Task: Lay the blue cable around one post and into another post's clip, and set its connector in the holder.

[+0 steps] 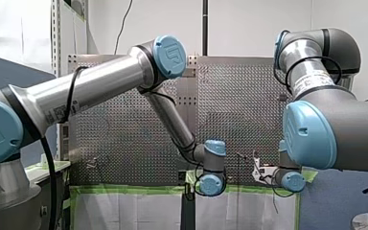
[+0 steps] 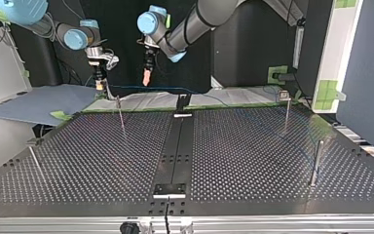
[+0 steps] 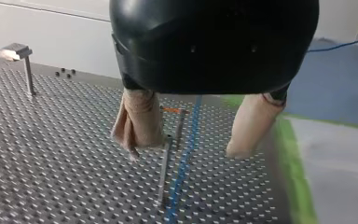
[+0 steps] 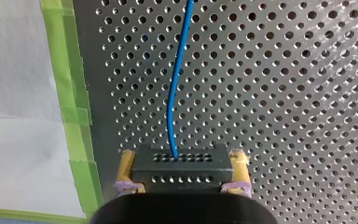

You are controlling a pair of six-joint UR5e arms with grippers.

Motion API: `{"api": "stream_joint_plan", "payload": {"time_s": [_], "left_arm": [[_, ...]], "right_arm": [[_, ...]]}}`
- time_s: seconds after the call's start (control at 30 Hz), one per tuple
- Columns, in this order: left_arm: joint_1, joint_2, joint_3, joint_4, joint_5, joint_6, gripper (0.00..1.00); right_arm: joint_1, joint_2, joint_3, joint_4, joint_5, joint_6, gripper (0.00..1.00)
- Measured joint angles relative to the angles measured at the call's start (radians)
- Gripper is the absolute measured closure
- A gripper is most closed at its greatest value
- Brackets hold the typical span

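Observation:
In the right wrist view my right gripper [image 4: 182, 158] is shut on a black connector block [image 4: 181, 168], its tan pads [image 4: 126, 169] pressing on both ends. The blue cable [image 4: 172, 102] leaves the block's face and runs off over the perforated plate. In the left wrist view my left gripper [image 3: 186, 151] stands open, its beige pads [image 3: 137, 126] either side of the blue cable [image 3: 184, 163] and two thin posts [image 3: 179, 126]. In the top view my right gripper [image 2: 99, 84] and my left gripper [image 2: 147, 78] hang over the table's far edge, with the cable [image 2: 160, 88] strung between them.
Thin metal posts stand on the table: one far left [image 2: 121, 114], one near left [image 2: 34, 161], two at the right [image 2: 287, 109] [image 2: 316, 161]. A capped post [image 3: 25, 70] shows in the left wrist view. Green tape [image 4: 74, 112] lines the plate's edge. A black bracket [image 2: 170, 190] sits at the near middle.

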Motion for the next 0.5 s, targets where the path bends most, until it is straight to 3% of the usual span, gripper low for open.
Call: {"api": "stream_joint_plan", "payload": {"time_s": [0.3,0.5], "left_arm": [[-0.002,-0.001,0.093,-0.001,-0.096,0.096,0.0],[0.007,-0.003,0.107,-0.018,-0.126,0.159,0.0]], "right_arm": [[-0.008,0.0,0.0,0.001,0.0,0.007,1.0],[-0.009,-0.001,0.0,0.027,0.002,-0.002,1.0]]}}
